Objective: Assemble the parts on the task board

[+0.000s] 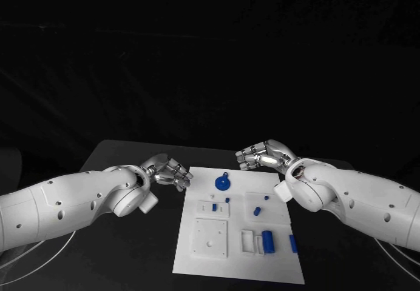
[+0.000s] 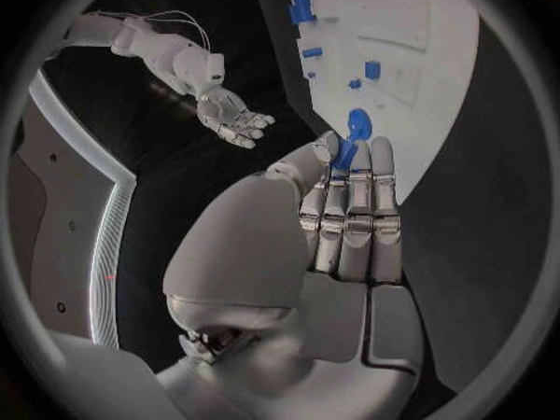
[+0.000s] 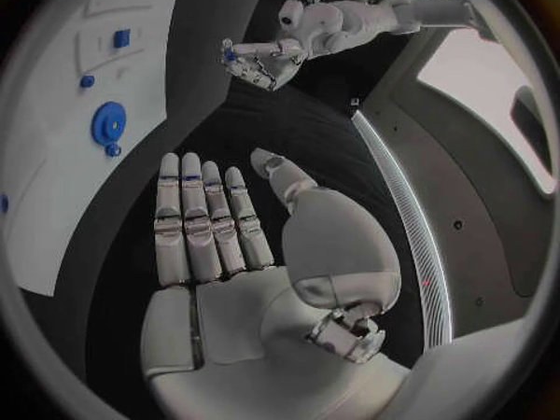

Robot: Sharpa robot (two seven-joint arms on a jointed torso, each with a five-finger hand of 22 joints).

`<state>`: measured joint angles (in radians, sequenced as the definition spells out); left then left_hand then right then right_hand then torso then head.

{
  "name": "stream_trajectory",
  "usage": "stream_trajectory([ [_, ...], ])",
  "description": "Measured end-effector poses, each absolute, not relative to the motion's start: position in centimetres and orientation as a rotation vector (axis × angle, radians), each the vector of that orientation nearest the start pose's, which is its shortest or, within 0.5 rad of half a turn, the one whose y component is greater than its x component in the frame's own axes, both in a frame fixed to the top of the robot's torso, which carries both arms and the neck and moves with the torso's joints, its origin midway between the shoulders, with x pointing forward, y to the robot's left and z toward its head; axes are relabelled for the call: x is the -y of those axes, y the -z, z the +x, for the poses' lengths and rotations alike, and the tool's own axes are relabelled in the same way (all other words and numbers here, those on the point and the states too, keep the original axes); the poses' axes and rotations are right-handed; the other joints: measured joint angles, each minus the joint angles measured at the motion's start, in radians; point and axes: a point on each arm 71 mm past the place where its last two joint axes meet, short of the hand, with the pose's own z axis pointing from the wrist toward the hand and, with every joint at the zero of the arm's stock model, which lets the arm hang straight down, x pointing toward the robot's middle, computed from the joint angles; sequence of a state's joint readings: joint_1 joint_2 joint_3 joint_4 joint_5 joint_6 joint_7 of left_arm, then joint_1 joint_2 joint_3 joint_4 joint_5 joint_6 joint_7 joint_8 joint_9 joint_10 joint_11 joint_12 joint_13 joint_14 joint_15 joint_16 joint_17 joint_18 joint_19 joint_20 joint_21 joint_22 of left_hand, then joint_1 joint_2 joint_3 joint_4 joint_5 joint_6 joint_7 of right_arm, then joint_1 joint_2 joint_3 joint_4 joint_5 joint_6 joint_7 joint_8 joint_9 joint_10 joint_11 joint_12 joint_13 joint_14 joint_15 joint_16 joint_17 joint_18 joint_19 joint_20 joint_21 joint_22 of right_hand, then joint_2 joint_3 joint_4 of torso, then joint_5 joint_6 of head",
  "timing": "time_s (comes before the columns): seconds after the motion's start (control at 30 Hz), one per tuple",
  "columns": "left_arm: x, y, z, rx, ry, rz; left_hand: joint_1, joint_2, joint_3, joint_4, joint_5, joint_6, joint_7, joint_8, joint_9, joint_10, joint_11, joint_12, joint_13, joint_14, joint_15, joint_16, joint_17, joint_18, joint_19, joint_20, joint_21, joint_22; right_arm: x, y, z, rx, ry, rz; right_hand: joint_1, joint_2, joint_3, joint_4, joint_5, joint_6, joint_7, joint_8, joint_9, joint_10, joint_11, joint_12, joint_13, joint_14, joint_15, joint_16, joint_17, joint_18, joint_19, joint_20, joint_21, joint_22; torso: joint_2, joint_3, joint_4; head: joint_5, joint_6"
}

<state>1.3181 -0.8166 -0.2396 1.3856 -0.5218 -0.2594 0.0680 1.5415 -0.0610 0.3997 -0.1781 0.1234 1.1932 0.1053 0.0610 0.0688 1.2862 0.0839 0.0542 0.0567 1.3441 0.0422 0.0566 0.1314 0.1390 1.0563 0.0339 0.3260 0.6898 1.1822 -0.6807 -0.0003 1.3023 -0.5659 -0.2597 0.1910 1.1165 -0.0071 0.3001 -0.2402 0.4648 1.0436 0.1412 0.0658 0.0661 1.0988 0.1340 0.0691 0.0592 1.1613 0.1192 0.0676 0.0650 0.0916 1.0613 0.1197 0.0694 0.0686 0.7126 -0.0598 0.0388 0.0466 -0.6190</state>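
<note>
Silver left robot hand (image 1: 168, 171) pinching blue part (image 2: 346, 153), right robot hand (image 1: 263, 156) spread

You have bare black desk (image 1: 131, 242) on both sides of the white task board (image 1: 206, 267); the round blue disc part (image 1: 223, 181) and small blue pegs (image 1: 267, 240) stand on its surface.

A black table (image 1: 131, 154) (its top dark and matte) spreads out under everything, its far edge meeting a dark backdrop. Thin white cables (image 1: 26, 254) trail at its near-left corner.
</note>
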Motion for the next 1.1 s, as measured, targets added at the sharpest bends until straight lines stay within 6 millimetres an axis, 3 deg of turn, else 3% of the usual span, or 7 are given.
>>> stream_trajectory([
  [0.27,-23.0,22.4,49.7,-1.862,1.095,-0.795,-0.004,-0.004,0.0,0.0,0.0,0.0,0.0,0.0,0.0,0.0,0.0,0.0,0.0,0.0,0.0,0.005,0.0,0.0,0.004,0.004,-0.015,0.011,16.4,19.8,51.7,-1.696,-1.241,0.479,0.011,-0.004,0.011,-0.006,-0.004,0.004,0.003,0.0,0.0,0.0,0.0,0.0,0.0,0.0,0.0,0.0,0.0,0.0,0.0,0.0,0.001,0.0,-0.018,-0.0012,0.0095,0.002,-0.03],
  [0.6,-22.4,23.8,48.9,-1.847,1.237,-1.058,-0.005,-0.005,0.0,0.0,-0.001,-0.004,0.004,0.0,0.0,0.0,0.0,-0.001,0.0,-0.003,-0.004,0.005,-0.001,0.001,0.007,0.007,-0.03,0.017,13.8,20.1,49.9,-1.703,-1.177,0.186,0.032,-0.017,0.025,-0.026,-0.035,0.023,-0.003,0.0,0.0,0.083,-0.029,0.0,0.0,0.069,-0.028,0.005,0.005,0.0,0.053,-0.03,0.027,0.002,-0.028,0.0019,0.0073,0.004,-0.053],
  [0.8,-22.0,24.0,48.7,-1.815,1.33,-1.208,-0.011,0.012,-0.003,-0.006,-0.002,-0.012,0.012,0.0,0.0,-0.021,0.005,-0.002,0.001,-0.021,-0.001,0.005,-0.004,0.0,0.009,0.016,-0.047,0.017,12.6,20.1,49.2,-1.677,-1.135,0.059,0.052,-0.014,0.016,-0.036,-0.044,0.037,-0.009,0.0,0.0,0.157,-0.053,0.0,0.0,0.131,-0.055,0.016,0.022,0.0,0.104,-0.061,0.054,0.009,-0.019,0.0081,0.0052,0.007,-0.042],
  [1.0,-22.1,24.0,48.7,-1.788,1.375,-1.294,-0.009,0.032,-0.004,-0.01,-0.021,-0.024,0.016,0.0,-0.001,-0.037,0.009,-0.002,0.002,-0.035,0.003,0.005,-0.012,0.0,0.007,0.022,-0.062,0.011,11.7,19.9,48.8,-1.651,-1.102,-0.01,0.079,-0.014,0.0,-0.043,-0.067,0.057,-0.022,0.0,0.0,0.219,-0.075,0.0,0.004,0.184,-0.079,0.031,0.047,0.0,0.151,-0.086,0.085,0.018,-0.007,0.0139,0.0052,0.007,-0.03],
  [1.1,-22.1,24.1,48.7,-1.78,1.39,-1.32,-0.009,0.04,-0.004,-0.01,-0.046,-0.027,0.019,0.0,-0.001,-0.04,0.012,-0.002,0.002,-0.035,0.003,0.005,-0.018,0.001,0.009,0.024,-0.069,0.009,11.6,19.8,48.7,-1.637,-1.082,-0.027,0.099,-0.019,-0.022,-0.042,-0.075,0.07,-0.027,0.0,0.0,0.27,-0.094,0.009,0.009,0.227,-0.099,0.05,0.077,0.0,0.187,-0.11,0.117,0.033,-0.002,0.0163,0.0053,0.006,-0.025],
])
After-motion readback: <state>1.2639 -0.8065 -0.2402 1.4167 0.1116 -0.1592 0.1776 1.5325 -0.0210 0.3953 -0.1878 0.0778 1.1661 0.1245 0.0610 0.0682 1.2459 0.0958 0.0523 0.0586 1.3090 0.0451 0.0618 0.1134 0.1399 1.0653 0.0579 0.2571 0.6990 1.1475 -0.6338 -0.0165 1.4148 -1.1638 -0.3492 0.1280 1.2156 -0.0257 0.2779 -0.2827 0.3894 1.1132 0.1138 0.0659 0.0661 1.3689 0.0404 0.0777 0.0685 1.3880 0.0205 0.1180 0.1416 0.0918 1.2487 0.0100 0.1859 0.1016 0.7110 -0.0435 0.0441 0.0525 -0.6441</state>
